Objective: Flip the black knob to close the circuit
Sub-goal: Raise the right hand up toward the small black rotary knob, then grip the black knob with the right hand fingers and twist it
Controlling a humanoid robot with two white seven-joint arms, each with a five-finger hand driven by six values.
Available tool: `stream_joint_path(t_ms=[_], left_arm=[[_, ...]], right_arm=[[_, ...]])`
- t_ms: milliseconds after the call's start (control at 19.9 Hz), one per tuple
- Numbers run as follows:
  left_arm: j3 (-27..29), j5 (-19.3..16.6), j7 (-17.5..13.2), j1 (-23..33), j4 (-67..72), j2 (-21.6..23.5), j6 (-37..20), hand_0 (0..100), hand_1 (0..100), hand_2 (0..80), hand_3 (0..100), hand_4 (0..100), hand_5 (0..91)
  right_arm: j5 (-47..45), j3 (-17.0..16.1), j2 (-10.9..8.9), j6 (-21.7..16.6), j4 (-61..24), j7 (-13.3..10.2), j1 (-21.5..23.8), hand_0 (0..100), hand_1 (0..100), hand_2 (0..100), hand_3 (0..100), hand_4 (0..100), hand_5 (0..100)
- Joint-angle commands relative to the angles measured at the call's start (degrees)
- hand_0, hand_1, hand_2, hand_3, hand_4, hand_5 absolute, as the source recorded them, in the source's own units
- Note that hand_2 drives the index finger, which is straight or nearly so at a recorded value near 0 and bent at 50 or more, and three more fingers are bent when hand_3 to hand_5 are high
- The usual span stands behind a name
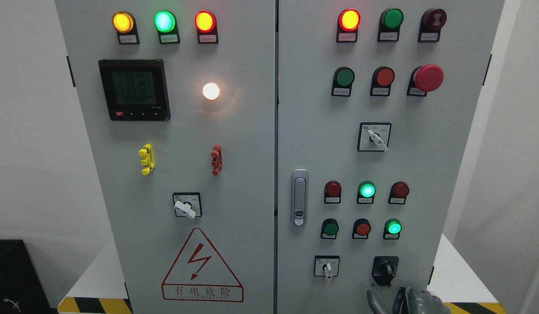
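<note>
The black knob (384, 270) sits at the lower right of the grey cabinet's right door (448, 174), its handle pointing up and to the left. My right hand (404, 301) rises from the bottom edge just below the knob, dark fingers (376, 302) relaxed and holding nothing, a small gap short of the knob. No left hand shows.
A white-handled selector switch (327, 267) sits left of the knob, with another (374, 137) higher up and one (186, 206) on the left door. Rows of lit and unlit buttons, a red mushroom stop button (428, 77), a door latch (299, 197) and a meter (134, 89) fill the panels.
</note>
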Motion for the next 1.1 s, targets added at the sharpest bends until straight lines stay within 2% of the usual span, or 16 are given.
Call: stream_joint_path(t_ms=[0,1054], left_arm=[[-1.2,-1.2,0.0,0.0,1.2,0.0,0.0,12,56,0.0,0,0,0.0],[-1.1,-1.2,0.0,0.0,1.2,0.0,0.0,12,56,0.0,0,0,0.0]], right_arm=[[0.4,-0.9,-0.01,0.3,2.0,0.0,-1.8,0,1,79,94,78,81],[0.4,-3.0,-0.45,0.8,3.3,0.0,-3.6,0,4,79,94,78,81]])
